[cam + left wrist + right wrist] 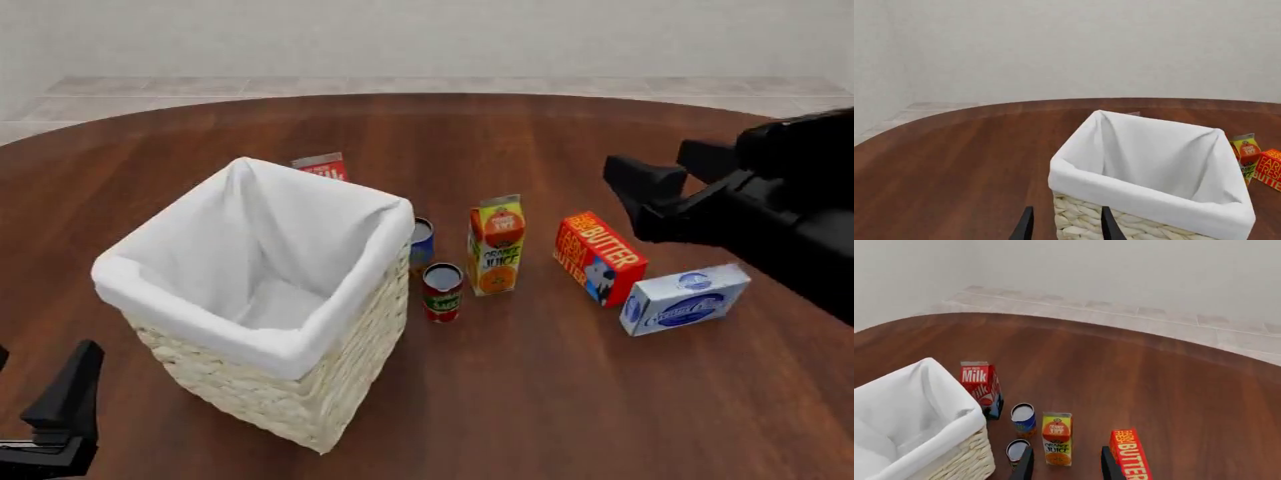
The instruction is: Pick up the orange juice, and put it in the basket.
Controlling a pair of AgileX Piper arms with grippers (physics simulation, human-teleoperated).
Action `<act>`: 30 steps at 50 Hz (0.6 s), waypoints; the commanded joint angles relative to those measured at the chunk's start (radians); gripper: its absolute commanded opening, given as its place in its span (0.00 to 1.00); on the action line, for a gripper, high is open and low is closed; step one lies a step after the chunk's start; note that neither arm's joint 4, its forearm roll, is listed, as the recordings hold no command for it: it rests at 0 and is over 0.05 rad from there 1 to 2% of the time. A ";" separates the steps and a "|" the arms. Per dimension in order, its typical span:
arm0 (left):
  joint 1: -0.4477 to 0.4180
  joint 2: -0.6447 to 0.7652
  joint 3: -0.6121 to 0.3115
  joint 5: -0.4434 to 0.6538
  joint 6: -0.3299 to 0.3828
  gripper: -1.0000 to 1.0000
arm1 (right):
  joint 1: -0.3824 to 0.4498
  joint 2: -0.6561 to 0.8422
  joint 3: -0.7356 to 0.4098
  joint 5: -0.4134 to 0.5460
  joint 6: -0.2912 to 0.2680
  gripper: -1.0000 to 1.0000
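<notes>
Clearly the right gripper (1063, 465), jaws parted and empty, hangs to the right of the orange juice (497, 245); crowding 2 cans (442, 291) risks knocking them during descent.

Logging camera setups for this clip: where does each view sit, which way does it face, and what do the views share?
Front view: fixed above and behind the arms, looking forward and down at the brown wooden table; both black arms show at its edges.
Left wrist view: behind the left gripper, facing the cream wicker basket with white liner.
Right wrist view: behind the right gripper, looking down at the tall yellow-orange juice carton.
Shared: all three show the basket, the carton and the red-orange butter box.
</notes>
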 commanded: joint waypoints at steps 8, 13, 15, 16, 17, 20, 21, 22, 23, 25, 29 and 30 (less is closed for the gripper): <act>0.000 0.000 0.000 0.000 0.000 1.00 | 0.076 0.222 -0.230 0.097 -0.012 1.00; 0.000 0.000 0.000 0.000 0.000 1.00 | 0.081 0.265 -0.236 0.089 -0.010 1.00; 0.000 0.000 0.000 0.000 0.000 1.00 | 0.073 0.292 -0.246 0.088 -0.008 1.00; 0.000 0.000 0.000 0.000 0.000 1.00 | 0.071 0.302 -0.252 0.089 -0.005 1.00; 0.000 0.000 0.000 0.000 0.000 1.00 | 0.063 0.318 -0.260 0.094 -0.005 1.00; 0.000 0.000 0.000 0.000 0.000 1.00 | 0.038 0.345 -0.277 0.092 -0.030 1.00; 0.000 0.000 0.000 0.000 0.000 1.00 | 0.042 0.345 -0.278 0.089 -0.029 1.00; 0.000 0.000 0.000 0.000 0.000 1.00 | 0.037 0.352 -0.281 0.092 -0.031 1.00; 0.000 0.000 0.000 0.000 0.000 1.00 | 0.030 0.361 -0.286 0.091 -0.032 1.00; 0.000 0.000 0.000 0.000 0.000 1.00 | 0.019 0.377 -0.293 0.093 -0.040 1.00; 0.000 0.000 0.000 0.000 0.000 1.00 | -0.003 0.405 -0.302 0.092 -0.039 1.00; 0.000 0.000 0.000 0.000 0.000 1.00 | -0.011 0.413 -0.299 0.085 -0.046 1.00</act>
